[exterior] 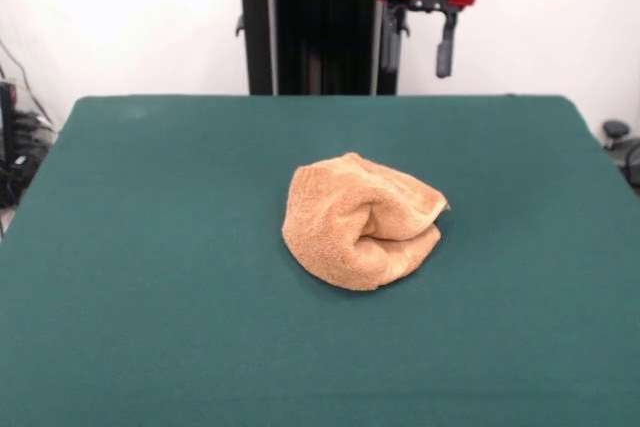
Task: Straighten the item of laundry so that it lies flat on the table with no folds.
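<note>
The light orange-tan terry towel lies crumpled in a rounded heap near the middle of the dark green table. Its edges are folded over one another, with a deep crease opening toward the right. My gripper hangs from the red arm at the top, high above the table's far edge and well behind the towel. Its two black fingers stand apart, with nothing between them.
The black pedestal stands behind the table's far edge against a white wall. Cables and dark equipment sit off the left edge. A dark round object sits off the right edge.
</note>
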{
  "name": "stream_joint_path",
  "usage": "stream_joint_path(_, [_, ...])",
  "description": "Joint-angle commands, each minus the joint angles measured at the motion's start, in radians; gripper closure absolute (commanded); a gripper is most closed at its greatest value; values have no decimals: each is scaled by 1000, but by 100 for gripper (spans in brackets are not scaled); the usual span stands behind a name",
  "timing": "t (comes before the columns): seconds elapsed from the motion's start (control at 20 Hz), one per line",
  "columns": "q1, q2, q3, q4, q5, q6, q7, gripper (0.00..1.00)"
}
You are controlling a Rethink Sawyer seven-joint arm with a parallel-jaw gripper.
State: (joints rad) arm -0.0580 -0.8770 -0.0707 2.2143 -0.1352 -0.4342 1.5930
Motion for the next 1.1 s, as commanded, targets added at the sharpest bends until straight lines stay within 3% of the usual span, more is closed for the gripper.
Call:
stream_joint_path(0.05, [-9,69,147,72,5,-83,360,0])
stream_joint_path(0.4, [43,140,79,47,28,-167,346,0])
stream_joint_path(1.1, [57,253,37,27,49,-385,352,0])
